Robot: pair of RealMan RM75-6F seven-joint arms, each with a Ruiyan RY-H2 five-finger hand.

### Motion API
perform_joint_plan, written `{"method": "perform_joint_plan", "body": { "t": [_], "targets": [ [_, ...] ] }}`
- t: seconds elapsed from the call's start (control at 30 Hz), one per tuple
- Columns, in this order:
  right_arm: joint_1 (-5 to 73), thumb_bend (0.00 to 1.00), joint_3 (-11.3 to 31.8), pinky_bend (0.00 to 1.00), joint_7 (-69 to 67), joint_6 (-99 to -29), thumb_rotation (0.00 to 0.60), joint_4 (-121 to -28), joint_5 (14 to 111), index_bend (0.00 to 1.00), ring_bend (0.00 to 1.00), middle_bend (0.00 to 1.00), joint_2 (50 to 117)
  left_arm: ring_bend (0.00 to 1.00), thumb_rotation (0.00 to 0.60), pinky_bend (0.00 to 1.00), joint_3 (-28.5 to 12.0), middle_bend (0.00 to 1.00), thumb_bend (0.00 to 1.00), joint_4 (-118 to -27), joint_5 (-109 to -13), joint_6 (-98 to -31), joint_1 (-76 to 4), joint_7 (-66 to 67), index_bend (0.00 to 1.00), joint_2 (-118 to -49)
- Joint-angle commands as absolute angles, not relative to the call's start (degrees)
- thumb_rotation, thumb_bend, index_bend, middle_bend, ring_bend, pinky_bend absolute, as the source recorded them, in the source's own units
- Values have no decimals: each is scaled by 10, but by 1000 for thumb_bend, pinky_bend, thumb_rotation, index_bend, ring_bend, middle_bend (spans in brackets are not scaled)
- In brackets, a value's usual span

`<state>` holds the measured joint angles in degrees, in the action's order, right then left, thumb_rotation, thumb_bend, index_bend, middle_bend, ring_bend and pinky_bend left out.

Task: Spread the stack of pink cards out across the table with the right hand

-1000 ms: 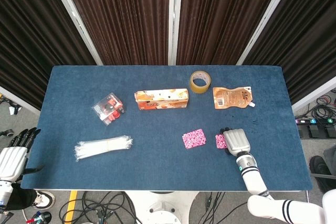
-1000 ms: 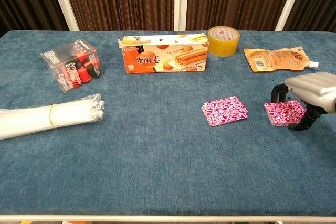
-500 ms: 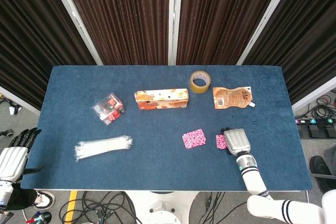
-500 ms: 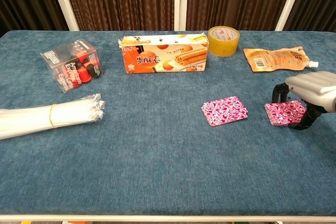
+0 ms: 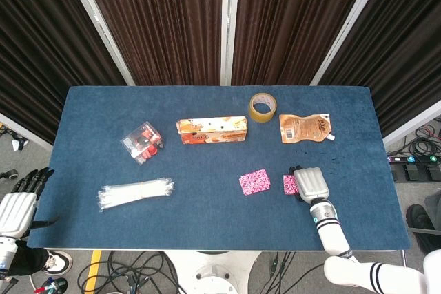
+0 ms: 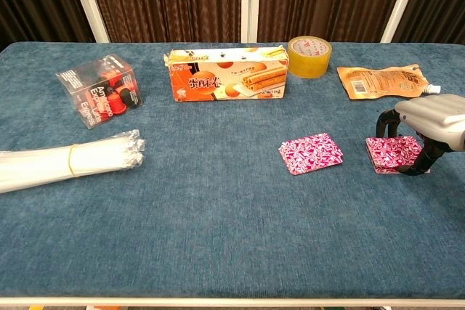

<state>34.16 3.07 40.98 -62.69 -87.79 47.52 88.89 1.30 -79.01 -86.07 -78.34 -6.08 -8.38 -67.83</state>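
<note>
Right hand (image 6: pixel 425 128) arches over the stack of pink cards (image 6: pixel 393 155) near the table's right edge, fingertips (image 6: pixel 383 127) touching around it. One pink card (image 6: pixel 310 153) lies apart to its left. Thin, slick cards likely slide easily; press lightly on top.

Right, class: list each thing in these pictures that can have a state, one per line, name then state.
Card stack: upper part being lifted off the rest, under the right hand.
Lone card: flat, apart from the stack.
Right hand: over the stack, fingers curled around it.
Left hand: off the table's edge, holding nothing, fingers apart.
Biscuit box: closed, on its side.
Tape: lying flat.
Pouch: flat, capped.
</note>
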Motion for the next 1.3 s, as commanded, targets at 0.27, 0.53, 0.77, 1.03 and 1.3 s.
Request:
{"method": "perform_joint_plan", "body": {
  "t": [0.27,0.53,0.77,1.03,1.3],
  "targets": [
    [366,218,56,954,423,-611,600,-863,462,447,876,410,891,0,600,152,13,51,0,-792,-863,-788,-60,-85,71,-676],
    [412,219,90,954,435,-567,600,-777,426,447,876,409,932,0,600,153,12,51,0,-790,-860,-790,-57,-89,71,-676],
    [434,219,99,954,426,-542,600,-709,422,447,876,408,967,0,600,153,11,51,0,-784,-857,-787,-58,-93,71,-677],
    [443,169,93,954,421,-512,600,-685,417,410,874,343,971,0,600,153,11,51,0,-781,-857,-787,-56,-96,71,-677],
    [439,124,91,940,404,-519,600,-695,428,249,861,212,962,0,600,153,12,51,0,-779,-856,-787,-55,-97,71,-677]
  ]
}}
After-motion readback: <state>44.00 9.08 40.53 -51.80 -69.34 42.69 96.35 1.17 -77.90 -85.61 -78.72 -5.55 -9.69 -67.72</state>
